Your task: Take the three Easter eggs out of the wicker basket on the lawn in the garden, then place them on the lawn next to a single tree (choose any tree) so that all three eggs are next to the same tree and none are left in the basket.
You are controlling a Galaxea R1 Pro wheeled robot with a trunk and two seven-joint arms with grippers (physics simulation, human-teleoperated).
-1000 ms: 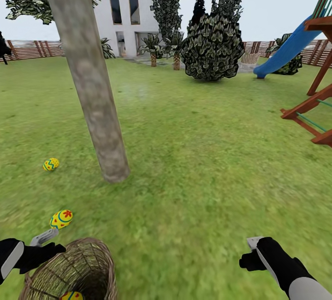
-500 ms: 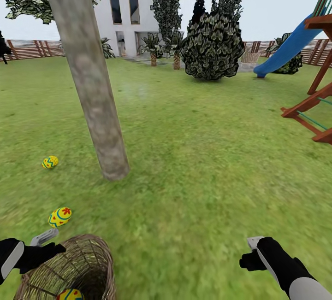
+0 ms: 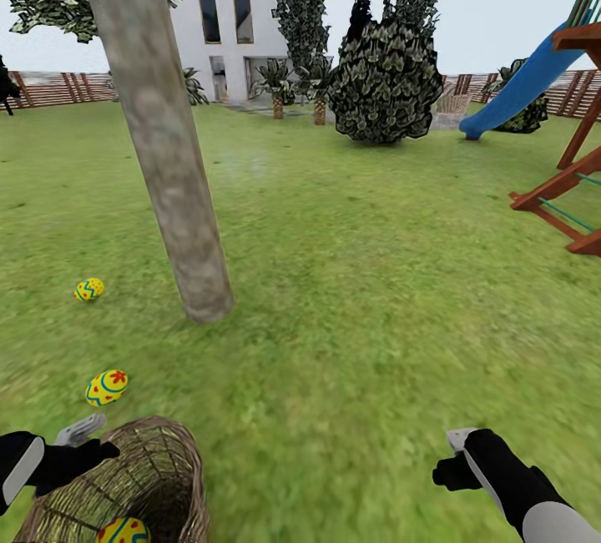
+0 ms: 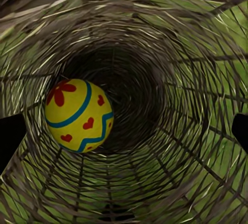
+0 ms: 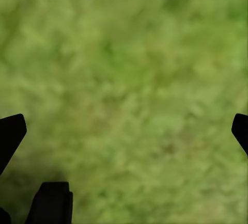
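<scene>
The wicker basket (image 3: 159, 468) lies on the lawn (image 3: 359, 293) at the near left, its mouth towards me. One Easter egg (image 3: 123, 531) rests inside it; the left wrist view looks down into the basket (image 4: 170, 79) at this egg (image 4: 77, 114). My left gripper (image 3: 88, 440) is at the basket's rim, open, its fingertips (image 4: 10, 137) far apart. Two eggs lie on the grass left of the tree (image 3: 163, 151): one (image 3: 107, 387) just beyond the basket, one (image 3: 88, 289) farther out. My right gripper (image 3: 455, 458) hovers open over bare grass (image 5: 129, 79).
A wooden playset (image 3: 576, 193) with a blue slide (image 3: 517, 93) stands at the right. A dark bush (image 3: 386, 84), small palms and a white house (image 3: 225, 17) are far ahead, with a slatted fence (image 3: 58, 88) behind. Open grass stretches right of the trunk.
The whole view has shifted slightly, so the basket and the egg inside show a little more. Neither gripper has changed, and the eggs on the grass lie where they were.
</scene>
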